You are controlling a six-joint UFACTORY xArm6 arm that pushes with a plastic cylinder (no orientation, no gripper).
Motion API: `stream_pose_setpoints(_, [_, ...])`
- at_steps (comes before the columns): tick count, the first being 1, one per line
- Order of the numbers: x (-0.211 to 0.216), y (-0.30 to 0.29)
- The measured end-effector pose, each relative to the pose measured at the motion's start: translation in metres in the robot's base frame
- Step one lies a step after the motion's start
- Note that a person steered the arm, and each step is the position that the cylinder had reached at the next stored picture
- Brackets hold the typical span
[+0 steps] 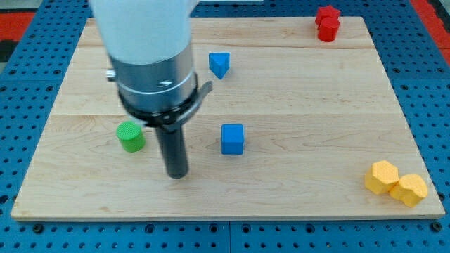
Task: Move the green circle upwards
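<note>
My tip (176,174) stood just right of and below the green circle (130,136) (no jaws here), likely positioning to push it upward.

Green circle (130,136) left of my tip (176,174)

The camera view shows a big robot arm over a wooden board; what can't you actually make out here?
- Board behind the arm: hidden, camera view.
- Arm's upper part: cut off by the view's top.
- My tip against the green circle: apart, tip toward the view's lower right; contact with the wood unclear.
- Red blocks: too small for shape.
</note>
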State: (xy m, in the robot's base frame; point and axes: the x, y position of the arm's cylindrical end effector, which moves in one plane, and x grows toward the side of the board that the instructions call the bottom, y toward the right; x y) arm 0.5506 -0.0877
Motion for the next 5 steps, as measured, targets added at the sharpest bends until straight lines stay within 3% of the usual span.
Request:
stream_pose_setpoints(1, [-0.013,-0.050])
stream_pose_setpoints(5, [-0.192,-0.061])
